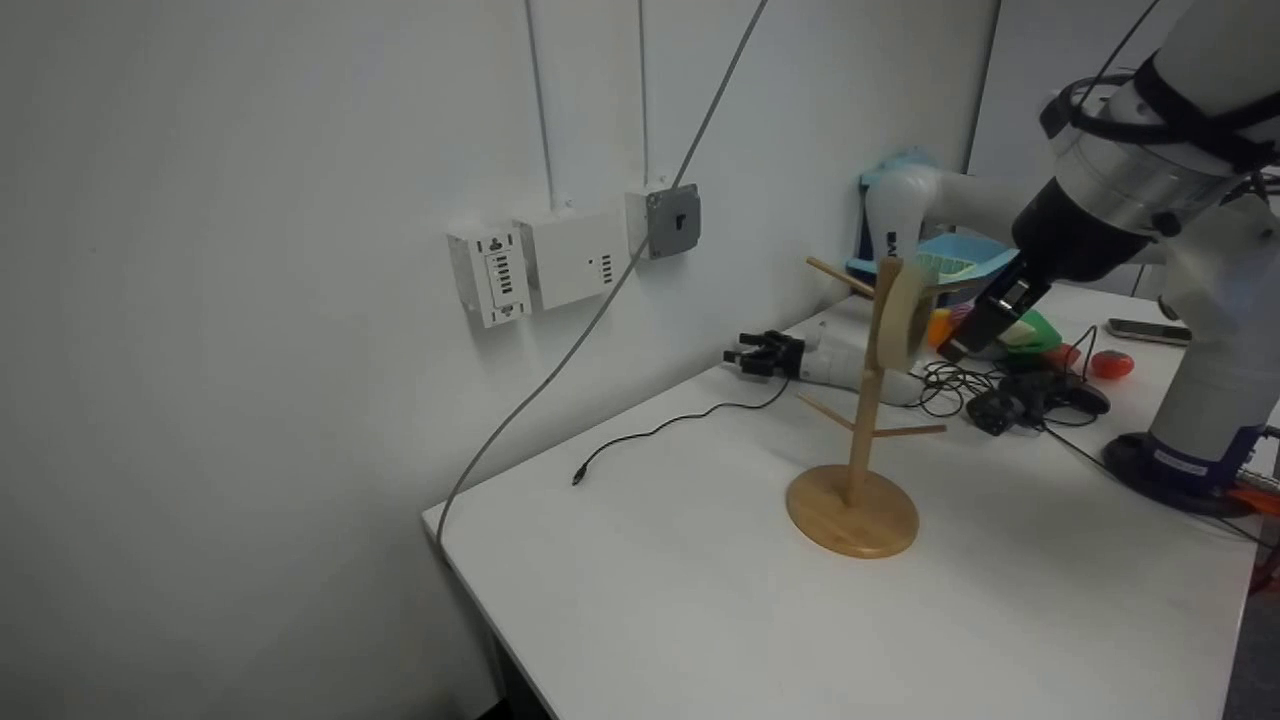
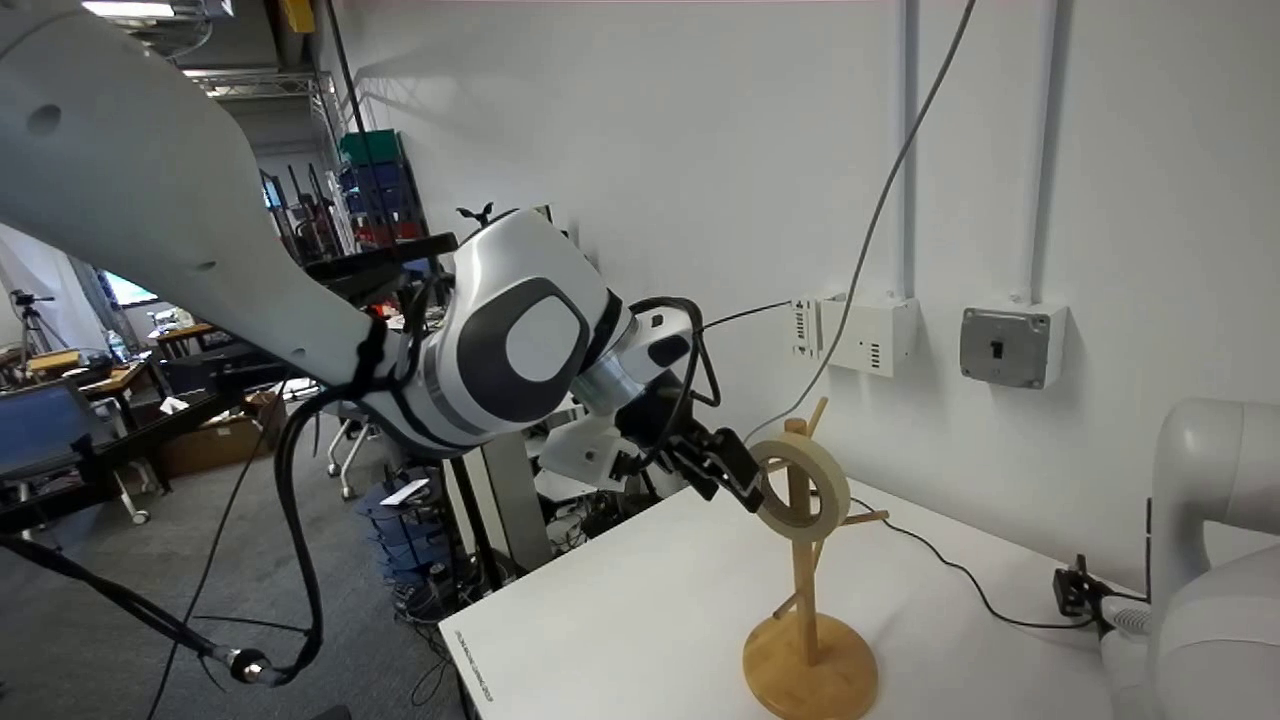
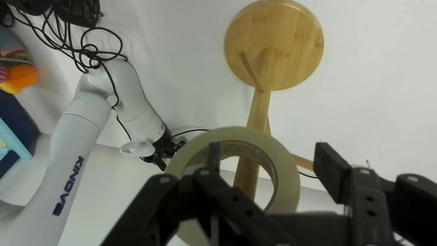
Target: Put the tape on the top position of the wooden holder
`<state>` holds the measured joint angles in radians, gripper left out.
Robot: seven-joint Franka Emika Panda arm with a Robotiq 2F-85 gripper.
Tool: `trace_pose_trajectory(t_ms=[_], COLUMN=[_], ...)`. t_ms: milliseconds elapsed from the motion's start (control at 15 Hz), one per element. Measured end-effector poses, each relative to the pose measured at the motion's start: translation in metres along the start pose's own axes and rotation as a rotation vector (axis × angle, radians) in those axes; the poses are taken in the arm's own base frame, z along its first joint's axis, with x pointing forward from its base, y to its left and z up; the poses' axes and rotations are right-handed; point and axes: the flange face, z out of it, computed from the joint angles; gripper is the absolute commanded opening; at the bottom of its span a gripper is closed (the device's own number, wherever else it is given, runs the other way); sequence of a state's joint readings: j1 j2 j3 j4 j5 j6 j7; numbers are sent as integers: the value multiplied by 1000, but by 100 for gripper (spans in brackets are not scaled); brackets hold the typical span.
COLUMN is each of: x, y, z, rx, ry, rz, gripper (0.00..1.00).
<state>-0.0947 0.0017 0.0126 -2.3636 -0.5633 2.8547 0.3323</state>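
The tape (image 1: 903, 318) is a beige ring standing upright against the upper post of the wooden holder (image 1: 852, 515). In an exterior view, the tape (image 2: 836, 485) is in front of the post of the holder (image 2: 812, 668), and a top peg seems to pass through its hole. My gripper (image 1: 965, 335) is close to the tape on the side away from the post. The gripper (image 2: 737, 472) overlaps the tape's edge there; contact cannot be told. In the wrist view, the gripper (image 3: 269, 163) has its fingers wide apart with nothing between them. One finger covers part of the tape (image 3: 288, 181). The holder's base (image 3: 275, 32) stands beyond.
A second white arm (image 3: 80, 126) lies by the wall with its own black gripper (image 1: 768, 355). Black cables and a dark device (image 1: 1040, 398) lie on the table (image 1: 700, 580). A blue rack (image 1: 960, 250), a red item (image 1: 1111, 364) and a phone (image 1: 1150, 331) are behind.
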Motion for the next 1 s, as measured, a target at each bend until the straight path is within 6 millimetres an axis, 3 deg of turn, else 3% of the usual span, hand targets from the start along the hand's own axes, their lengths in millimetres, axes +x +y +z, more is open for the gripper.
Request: trace_pose_trajectory(t_ms=[667,1000], x=[-7,-17], y=[-1,0], z=[4,-14], rx=[-9,1], ry=[-66,-133], rz=[13,36], gripper=[100,100])
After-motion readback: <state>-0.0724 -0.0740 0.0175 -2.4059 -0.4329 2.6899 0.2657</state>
